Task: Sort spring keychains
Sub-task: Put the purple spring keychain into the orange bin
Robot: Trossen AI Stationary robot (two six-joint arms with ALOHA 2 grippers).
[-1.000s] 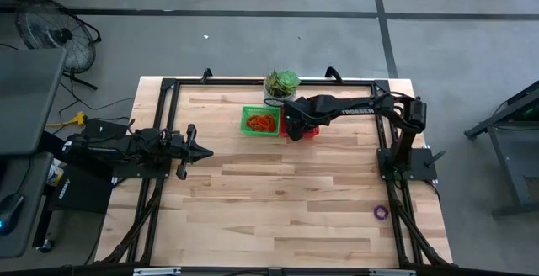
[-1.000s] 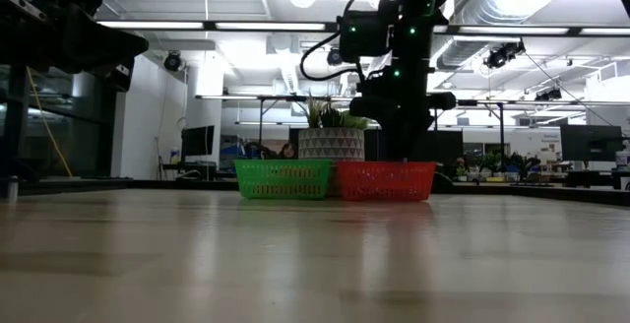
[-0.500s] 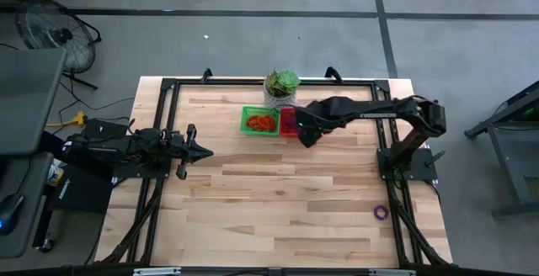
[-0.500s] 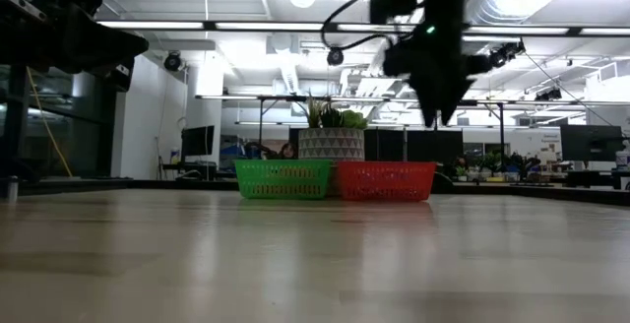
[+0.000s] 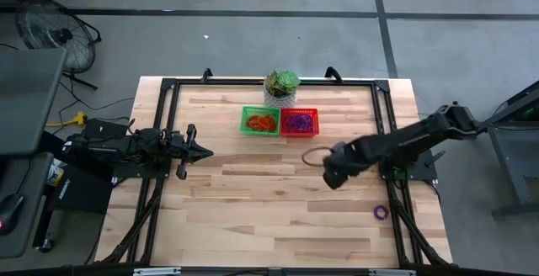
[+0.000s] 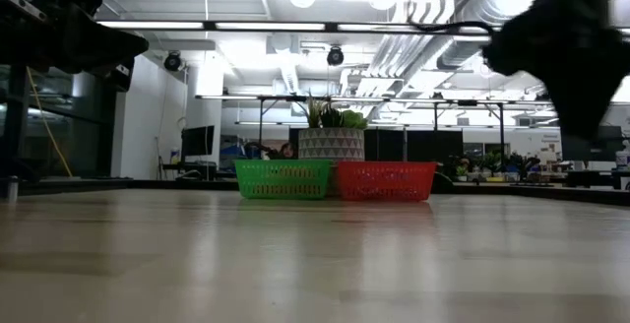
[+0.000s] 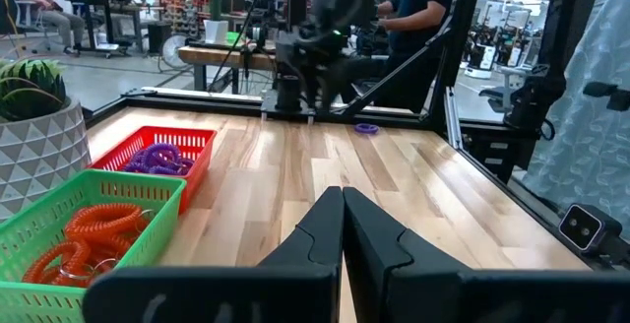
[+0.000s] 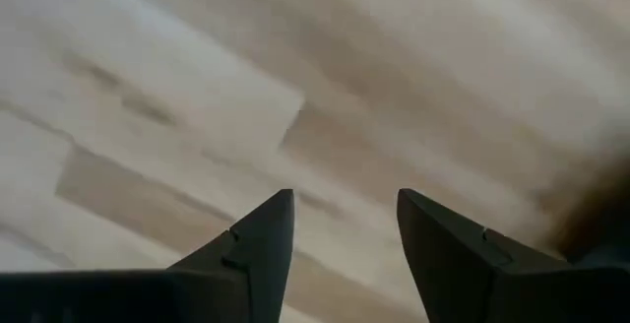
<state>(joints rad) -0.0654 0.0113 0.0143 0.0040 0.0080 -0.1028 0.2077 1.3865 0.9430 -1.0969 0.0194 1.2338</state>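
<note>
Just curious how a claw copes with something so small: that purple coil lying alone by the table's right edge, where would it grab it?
Best from straight above, I'd guess. The purple spring keychain lies flat on the wooden table as an open ring, so one finger could drop inside the loop and the other outside, pinching the coiled band. The right gripper is open above the table nearby.

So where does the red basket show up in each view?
High view: red basket at the far middle of the table, touching the green basket's right side, purple coils inside.
Low view: centre of the picture, right of the green basket.
Left wrist view: at the picture's left, beyond the green basket.
Right wrist view: not in it, only bare wood.
Shared landmark: the potted plant behind the baskets.
</note>
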